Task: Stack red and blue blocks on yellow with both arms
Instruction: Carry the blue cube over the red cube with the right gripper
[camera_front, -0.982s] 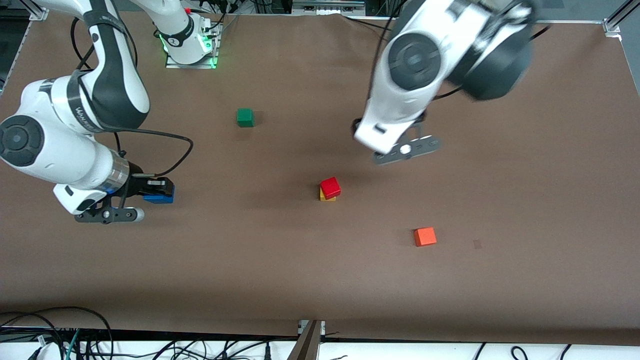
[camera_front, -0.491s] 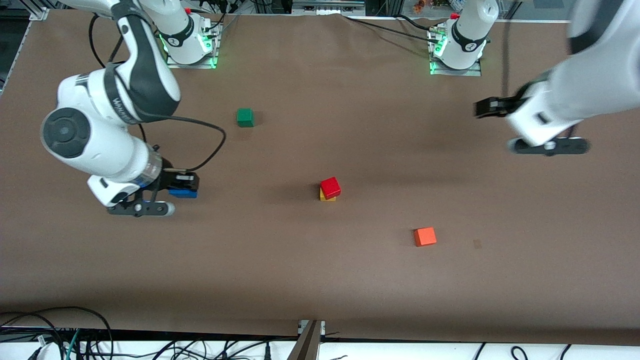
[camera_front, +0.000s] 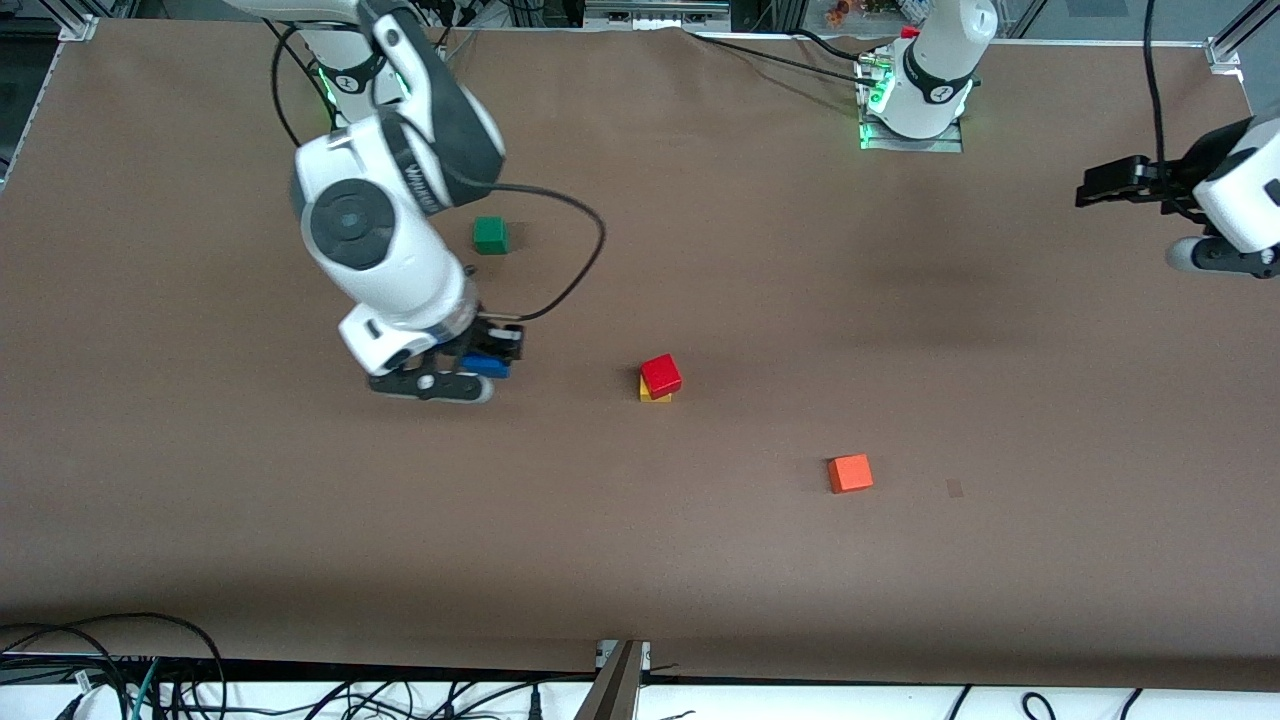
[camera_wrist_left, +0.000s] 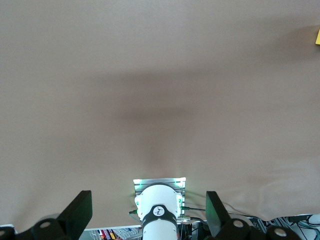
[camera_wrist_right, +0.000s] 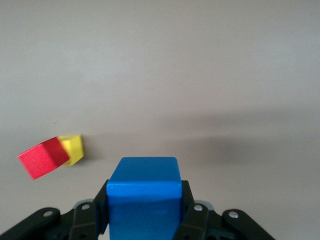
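Observation:
The red block sits a little askew on the yellow cube near the table's middle. My right gripper is shut on the blue block, in the air over bare table between the right arm's end and the stack. The right wrist view shows the blue block clamped between the fingers, with the red block and yellow cube ahead of it. My left gripper hangs open and empty over the left arm's end of the table. Its wrist view shows the spread fingers and a sliver of yellow.
A green cube lies nearer the arms' bases than the right gripper. An orange-red cube lies nearer the front camera than the stack, toward the left arm's end. Cables run along the table's front edge.
The right arm has carried the blue block from its end of the table toward the stack. The left arm has swung away from the stack to its own end, gripper still open.

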